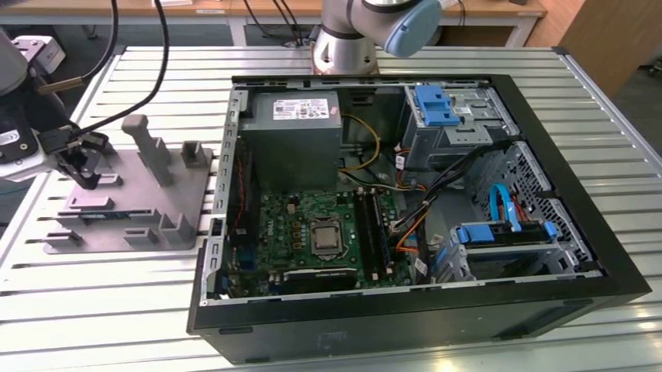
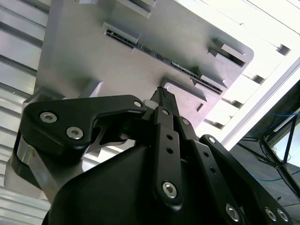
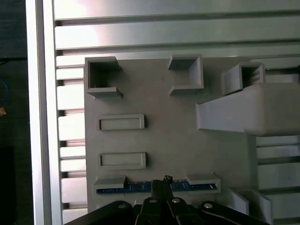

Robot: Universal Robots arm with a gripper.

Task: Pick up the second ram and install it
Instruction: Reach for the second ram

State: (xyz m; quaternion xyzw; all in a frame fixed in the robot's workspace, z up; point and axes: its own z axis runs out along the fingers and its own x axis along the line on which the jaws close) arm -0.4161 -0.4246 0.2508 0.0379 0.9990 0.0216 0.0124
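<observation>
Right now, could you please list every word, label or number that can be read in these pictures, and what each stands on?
Nothing can be read with confidence.
On the power supply, the white label: print too small to read.
On the second ram in the grey tray: no legible marking.

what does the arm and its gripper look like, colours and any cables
The robot arm is silver-grey and cylindrical with a pale blue joint cap. Its gripper is matte black, built of angular linked bars dotted with silver screw heads. Black cables run to the wrist end in the exterior view.
</observation>
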